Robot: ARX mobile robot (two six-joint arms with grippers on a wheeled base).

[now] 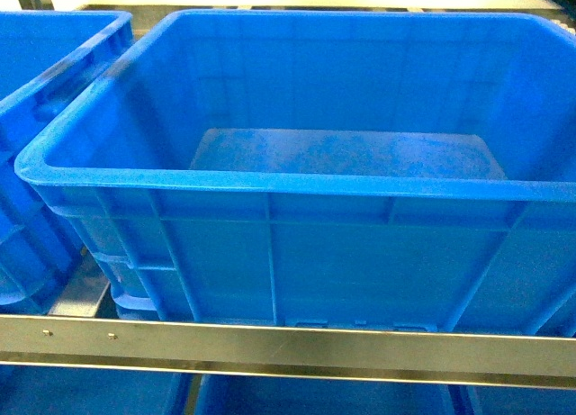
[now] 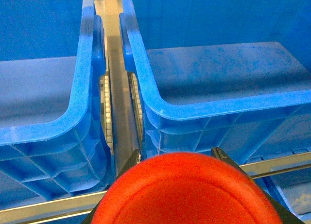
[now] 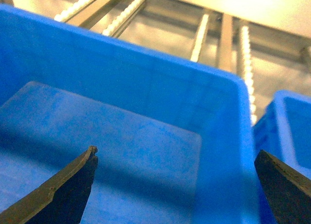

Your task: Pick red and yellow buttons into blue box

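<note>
1. From the head camera I see the blue box (image 1: 297, 185) filling most of the frame, sitting on a rack behind a metal rail (image 1: 288, 343); its floor is bare.
2. A second blue crate (image 1: 45, 82) stands just beside it on the left.
3. On my left wrist view, the left gripper (image 2: 182, 185) is pinching the red button (image 2: 184, 192); its red cap fills the bottom of the frame, in front of the box's near wall.
4. My right gripper (image 3: 177, 178) is spread wide and holds nothing, hanging over the box's inside near its right wall.
5. I cannot see the yellow button in any view.
</note>
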